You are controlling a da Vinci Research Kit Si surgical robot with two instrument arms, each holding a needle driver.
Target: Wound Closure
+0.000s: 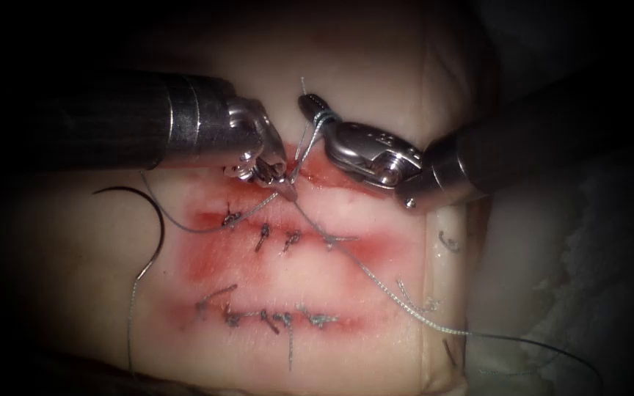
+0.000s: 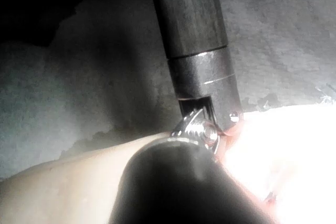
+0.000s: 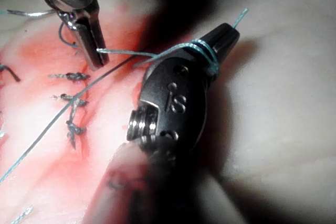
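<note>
My left tool (image 1: 282,186) reaches in over the top red cut (image 1: 332,180), its jaws shut on the thread (image 1: 376,280) just above the tissue. Coming in from the right, my right tool (image 1: 308,103) has its jaws shut, with thread loops (image 3: 202,51) wound around them and a short thread tail (image 3: 242,14) sticking out at the tip. In the right wrist view the left tool (image 3: 90,43) pinches the strand that leads to those loops. The curved needle (image 1: 154,209) lies free on the tissue left of the cuts, held by neither tool and not in the tissue.
Two lower cuts carry rows of knotted stitches (image 1: 280,238) (image 1: 277,319) with red fluid around them. The long thread trails down and right over the tissue's edge (image 1: 434,330). Cut thread ends (image 1: 447,242) lie at the right. The left tool's wrist (image 2: 199,127) is close above the tissue.
</note>
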